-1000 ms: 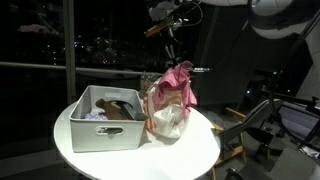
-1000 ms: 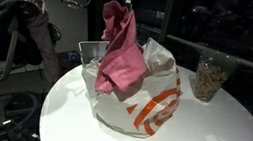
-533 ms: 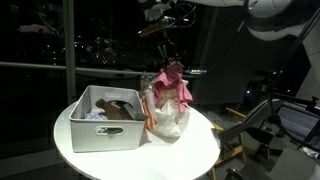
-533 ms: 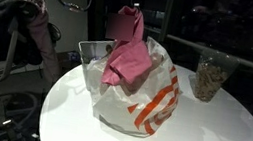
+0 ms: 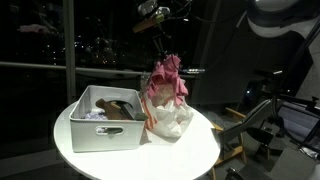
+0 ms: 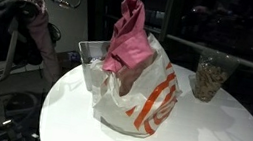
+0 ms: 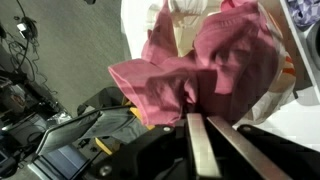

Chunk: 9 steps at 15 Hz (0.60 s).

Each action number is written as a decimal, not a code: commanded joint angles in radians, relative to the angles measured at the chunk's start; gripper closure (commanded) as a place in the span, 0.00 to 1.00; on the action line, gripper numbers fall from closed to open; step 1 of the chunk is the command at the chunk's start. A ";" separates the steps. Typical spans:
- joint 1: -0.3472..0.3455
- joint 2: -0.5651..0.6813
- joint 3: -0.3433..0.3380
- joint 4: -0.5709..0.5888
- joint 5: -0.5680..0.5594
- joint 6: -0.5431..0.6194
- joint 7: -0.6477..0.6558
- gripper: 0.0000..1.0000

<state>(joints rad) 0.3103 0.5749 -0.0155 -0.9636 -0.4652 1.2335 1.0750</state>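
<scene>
At the left of the round white table [image 5: 195,152], a grey bin [image 5: 105,122] of mixed items is seen. Just right of it, a pink cloth [image 5: 166,80] is pinched by its top in the clenched gripper [image 5: 159,42], so it hangs in loose folds. Its lower end is at the mouth of a white plastic bag [image 5: 170,122] with orange print, slumped beside the bin. The fingers [image 7: 197,145] clamped on the fabric are shown in the wrist view. A jar [image 6: 208,78] at the far right is caught in an exterior view alone, where the bin is largely hidden behind the bag.
</scene>
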 commanded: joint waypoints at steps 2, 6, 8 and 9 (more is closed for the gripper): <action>0.028 -0.010 -0.002 0.009 -0.082 0.058 -0.030 0.99; 0.016 -0.003 0.005 0.006 -0.067 0.162 -0.025 0.99; 0.022 -0.008 0.003 0.000 -0.074 0.185 -0.024 0.99; 0.027 -0.011 0.000 -0.003 -0.080 0.186 -0.021 0.99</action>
<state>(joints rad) 0.3313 0.5755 -0.0155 -0.9660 -0.5242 1.3885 1.0684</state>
